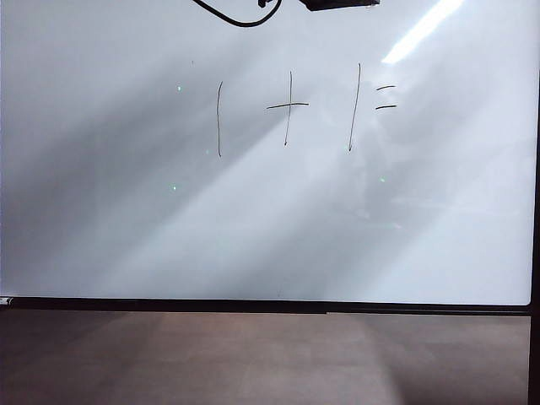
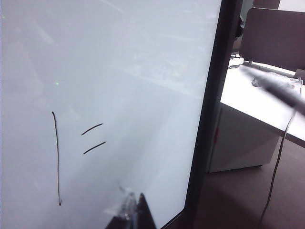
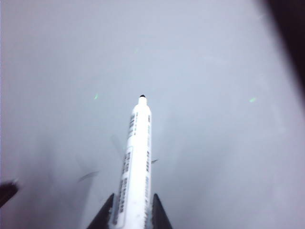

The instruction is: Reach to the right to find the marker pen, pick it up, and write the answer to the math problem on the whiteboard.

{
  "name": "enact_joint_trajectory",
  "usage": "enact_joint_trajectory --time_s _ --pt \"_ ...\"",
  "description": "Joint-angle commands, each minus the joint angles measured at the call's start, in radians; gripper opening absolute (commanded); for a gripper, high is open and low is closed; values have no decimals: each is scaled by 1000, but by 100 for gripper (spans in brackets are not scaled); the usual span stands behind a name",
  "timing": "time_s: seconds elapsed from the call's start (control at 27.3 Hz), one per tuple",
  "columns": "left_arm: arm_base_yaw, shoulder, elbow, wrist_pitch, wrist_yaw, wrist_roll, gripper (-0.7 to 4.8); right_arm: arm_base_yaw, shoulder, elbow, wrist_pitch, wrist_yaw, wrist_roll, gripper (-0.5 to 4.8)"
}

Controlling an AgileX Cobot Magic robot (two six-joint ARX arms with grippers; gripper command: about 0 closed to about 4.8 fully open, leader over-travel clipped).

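Between the two dark fingers of the right gripper [image 3: 128, 210] sits the marker pen [image 3: 136, 162], a white barrel with black print, clamped at its lower end; its dark tip points toward twelve o'clock in the right wrist view, over the blank glossy surface of the whiteboard [image 3: 200, 71], and whether the tip touches cannot be told. Across the exterior view the whiteboard [image 1: 101, 219] fills nearly everything, its thin black frame along the lower edge, with "1 + 1 =" handwritten in the upper middle and the space at three o'clock of the equals sign [image 1: 386, 97] blank. Only part of one gripper shows there, at the top edge. From the left wrist view, only a dark finger of the left gripper [image 2: 138, 212] peeks in at six o'clock, below the equals sign [image 2: 93, 138]; whether its pincer is parted or closed cannot be told.
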Motion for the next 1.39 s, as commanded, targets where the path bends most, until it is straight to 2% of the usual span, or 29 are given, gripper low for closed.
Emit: enact_joint_trajectory --time_s 0.04,0.11,0.33,0.73,1.39 --pt "-1 -3 2 9 0 4 -4 126 20 32 -74 145 -167 -5" --pt "-1 -3 2 9 0 4 -4 180 54 48 -72 200 -214 -5" --pt "-1 -3 2 9 0 4 -4 251 203 126 -63 208 -272 -5" --pt "-1 -3 2 9 0 4 -4 264 344 201 -44 176 -316 -5" --pt "-1 -3 2 1 0 3 -4 274 416 298 -82 177 -362 -5"
